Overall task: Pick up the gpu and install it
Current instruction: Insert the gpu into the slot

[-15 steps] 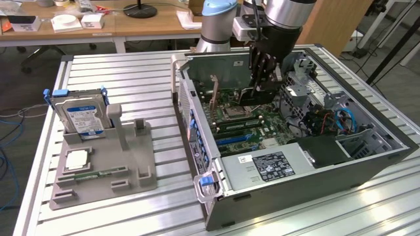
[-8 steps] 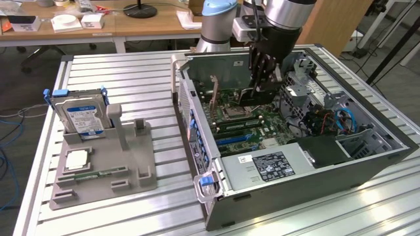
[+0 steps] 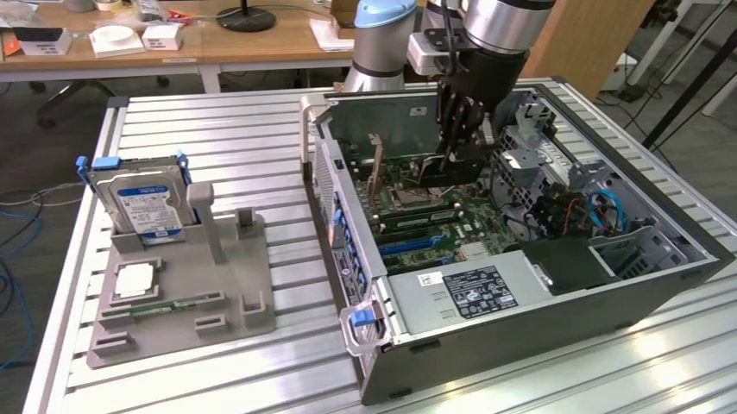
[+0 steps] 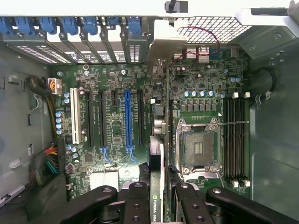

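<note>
We see the pincer (image 4: 161, 198) clamped on the gpu (image 4: 161, 140) (thin, seen edge-on), low in the frame's middle, over the motherboard (image 4: 112, 121).

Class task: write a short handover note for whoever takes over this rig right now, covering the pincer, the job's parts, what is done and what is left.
Pincer: shut on the gpu, held edge-on inside the open computer case.
Gpu: above the motherboard, between the blue slot and the empty CPU socket; bracket end toward the case's rear slots.
Done: gpu picked up, brought into the case.
Left: seating it; whether it is seated I cannot tell.
</note>
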Motion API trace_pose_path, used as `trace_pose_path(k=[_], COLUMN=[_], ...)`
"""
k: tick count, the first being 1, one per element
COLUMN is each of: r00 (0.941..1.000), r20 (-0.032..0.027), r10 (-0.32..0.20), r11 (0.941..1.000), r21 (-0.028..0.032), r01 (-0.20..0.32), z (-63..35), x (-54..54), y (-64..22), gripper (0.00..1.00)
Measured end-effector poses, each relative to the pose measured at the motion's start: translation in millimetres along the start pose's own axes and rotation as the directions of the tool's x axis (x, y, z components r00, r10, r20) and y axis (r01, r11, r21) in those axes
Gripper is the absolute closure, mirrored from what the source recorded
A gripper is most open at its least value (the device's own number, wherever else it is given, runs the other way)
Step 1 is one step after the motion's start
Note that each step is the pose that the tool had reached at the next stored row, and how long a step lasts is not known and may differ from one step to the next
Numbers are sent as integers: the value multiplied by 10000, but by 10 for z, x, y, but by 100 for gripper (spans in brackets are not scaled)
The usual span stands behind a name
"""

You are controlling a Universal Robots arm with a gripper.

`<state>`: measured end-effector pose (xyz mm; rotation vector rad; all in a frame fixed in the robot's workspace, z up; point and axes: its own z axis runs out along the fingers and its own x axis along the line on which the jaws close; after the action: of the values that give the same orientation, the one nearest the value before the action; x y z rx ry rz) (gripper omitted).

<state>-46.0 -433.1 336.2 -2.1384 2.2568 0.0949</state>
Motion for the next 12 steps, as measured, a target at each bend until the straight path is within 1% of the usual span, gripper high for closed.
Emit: trace_pose_path(k=[8, 12], r00=[10000, 10000], r20=[0, -1], r10=[2, -3], r11=[10000, 10000], r21=[1, 1], r01=[-2, 3], z=[3, 8], x=[6, 39], y=[1, -2], gripper=[74, 74])
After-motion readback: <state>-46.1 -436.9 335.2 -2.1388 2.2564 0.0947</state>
